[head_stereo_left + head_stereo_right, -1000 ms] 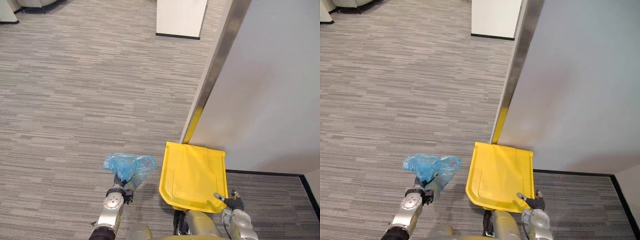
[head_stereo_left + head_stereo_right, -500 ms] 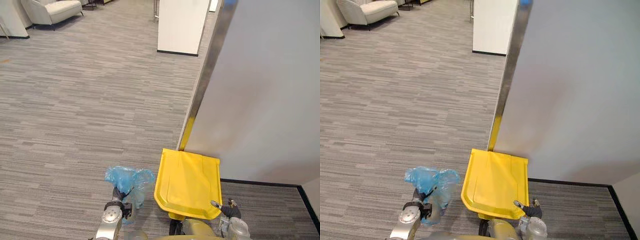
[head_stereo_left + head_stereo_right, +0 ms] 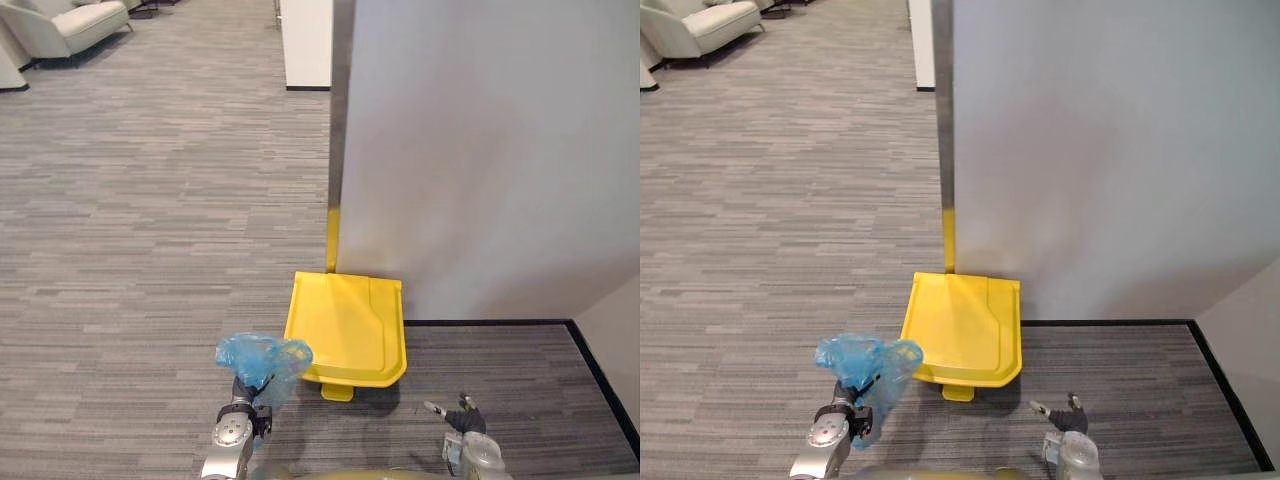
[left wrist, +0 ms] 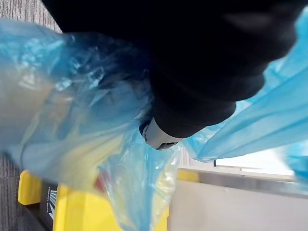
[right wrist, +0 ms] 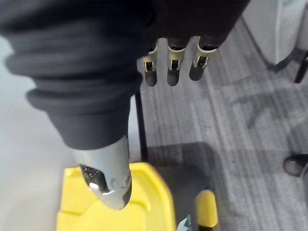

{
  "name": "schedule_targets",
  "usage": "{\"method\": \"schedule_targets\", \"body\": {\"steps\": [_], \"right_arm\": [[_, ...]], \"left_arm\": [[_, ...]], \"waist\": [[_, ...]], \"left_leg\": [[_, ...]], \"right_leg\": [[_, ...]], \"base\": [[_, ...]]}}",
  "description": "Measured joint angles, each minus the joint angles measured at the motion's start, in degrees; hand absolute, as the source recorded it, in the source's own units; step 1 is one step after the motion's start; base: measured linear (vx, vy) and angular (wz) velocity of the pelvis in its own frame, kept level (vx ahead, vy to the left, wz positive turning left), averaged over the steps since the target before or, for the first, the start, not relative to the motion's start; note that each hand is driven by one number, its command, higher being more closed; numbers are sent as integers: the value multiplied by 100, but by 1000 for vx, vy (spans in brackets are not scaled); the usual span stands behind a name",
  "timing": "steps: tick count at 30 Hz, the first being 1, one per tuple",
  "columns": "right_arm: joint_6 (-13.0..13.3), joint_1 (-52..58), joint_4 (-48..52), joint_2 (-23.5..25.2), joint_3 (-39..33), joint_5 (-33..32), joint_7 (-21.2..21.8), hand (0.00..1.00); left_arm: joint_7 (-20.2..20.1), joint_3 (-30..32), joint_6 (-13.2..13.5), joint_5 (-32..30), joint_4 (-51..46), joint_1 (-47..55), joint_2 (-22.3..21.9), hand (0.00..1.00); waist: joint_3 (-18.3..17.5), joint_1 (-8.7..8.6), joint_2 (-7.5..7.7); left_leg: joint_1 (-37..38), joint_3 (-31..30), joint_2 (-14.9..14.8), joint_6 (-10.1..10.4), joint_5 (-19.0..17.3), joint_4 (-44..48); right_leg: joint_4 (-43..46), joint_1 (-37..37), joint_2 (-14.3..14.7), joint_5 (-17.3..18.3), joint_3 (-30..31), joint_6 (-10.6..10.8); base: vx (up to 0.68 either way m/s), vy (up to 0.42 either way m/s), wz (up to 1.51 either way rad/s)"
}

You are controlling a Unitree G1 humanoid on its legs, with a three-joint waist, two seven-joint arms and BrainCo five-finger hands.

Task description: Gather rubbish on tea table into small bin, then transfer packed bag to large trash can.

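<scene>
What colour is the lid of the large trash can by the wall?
The trash can lid is bright yellow, seen best in the left eye view.

Blue bag [image 4: 67, 110] contents look too blurred to identify.

The bag [image 3: 262, 360] in my left hand [image 3: 246, 392] is thin blue plastic, see-through, crinkled and shiny. The bin lid [image 3: 345, 325] is hard yellow plastic, smooth with a soft sheen. The floor [image 3: 150, 220] is grey carpet, matt and finely ribbed. The wall [image 3: 480, 150] looks smooth and matt, its corner strip [image 3: 341, 100] dull metal. The fingers [image 5: 168, 70] of my right hand [image 3: 465, 415] are silvery with dark matt tips.
</scene>
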State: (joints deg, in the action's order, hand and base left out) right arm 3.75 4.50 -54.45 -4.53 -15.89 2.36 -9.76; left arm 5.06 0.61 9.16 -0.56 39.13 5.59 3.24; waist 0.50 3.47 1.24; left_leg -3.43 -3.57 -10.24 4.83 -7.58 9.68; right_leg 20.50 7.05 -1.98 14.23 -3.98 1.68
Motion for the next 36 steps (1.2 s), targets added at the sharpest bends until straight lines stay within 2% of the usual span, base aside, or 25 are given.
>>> {"method": "schedule_targets", "body": {"steps": [3, 8, 10, 14, 15, 17, 21, 28, 32, 36], "right_arm": [[11, -32, -83, -28, 6, -2, 5, 0], [20, -192, -98, 45, -2, -3, -3, 0], [26, -311, -100, 80, -2, -6, -7, 0], [37, -408, -152, 49, -11, -7, -11, 0], [35, -413, -274, 24, -39, -6, -11, 0], [12, -397, -358, 22, -126, -6, -14, 0], [14, -409, -352, 5, -107, 0, -12, 0], [12, -293, -302, -27, -109, 7, -9, 0], [6, -285, -301, -7, -109, 12, -6, 0], [8, -300, -279, 41, -108, 31, -6, 0]], "left_arm": [[0, -4, 4, 20, 59, 1, 82, 100], [13, -5, 4, 108, 84, 6, 225, 100], [18, -39, 4, 115, 84, 1, 270, 100], [50, -55, 4, 118, 159, -17, 282, 100], [59, -55, 4, 116, 214, -11, 300, 100], [99, -53, 5, 113, 216, 35, 372, 100], [127, -48, 16, 110, 356, 77, 612, 100], [115, -106, 14, 105, 480, 75, 576, 100], [101, -164, 16, 104, 480, 74, 517, 100], [100, -167, 19, 104, 480, 55, 504, 100]], "waist": [[74, -93, -1], [221, -91, 68], [221, -106, 97], [310, -136, -68], [333, -169, -143], [345, -225, -169], [357, -245, -118], [435, -261, -34], [430, -249, -23], [424, -248, -15]], "left_leg": [[-183, -33, 73, 218, 135, 153], [-303, 108, 145, 197, 174, 313], [-275, 302, 232, 123, 447, 97], [85, 332, 236, 134, 1011, -913], [205, 344, 214, 139, 1111, -1191], [306, 354, 219, 105, 1193, -1351], [407, 529, 282, 86, 1177, -1373], [214, 453, 564, -46, 984, -1137], [215, 359, 710, -99, 975, -1017], [226, 256, 733, -98, 933, -965]], "right_leg": [[-346, -211, -48, -188, -124, 108], [-850, -496, -141, -506, -225, 178], [-1008, -512, -245, -623, -222, 215], [-1223, -522, -233, -810, -311, 185], [-1238, -538, -234, -814, -373, 185], [-1250, -581, -215, -821, -404, 200], [-1278, -589, -262, -887, -247, 296], [-1178, -558, -526, -754, -228, 496], [-1073, -595, -656, -703, -219, 516], [-1128, -707, -661, -698, -272, 517]], "base": [[2, 82, 30], [-1, 106, 14], [-63, 58, 8], [-102, 8, 12], [-112, 8, 25], [-96, 9, 12], [-68, 40, -17], [-12, 61, 6], [96, 51, 16], [82, -5, 11]]}}
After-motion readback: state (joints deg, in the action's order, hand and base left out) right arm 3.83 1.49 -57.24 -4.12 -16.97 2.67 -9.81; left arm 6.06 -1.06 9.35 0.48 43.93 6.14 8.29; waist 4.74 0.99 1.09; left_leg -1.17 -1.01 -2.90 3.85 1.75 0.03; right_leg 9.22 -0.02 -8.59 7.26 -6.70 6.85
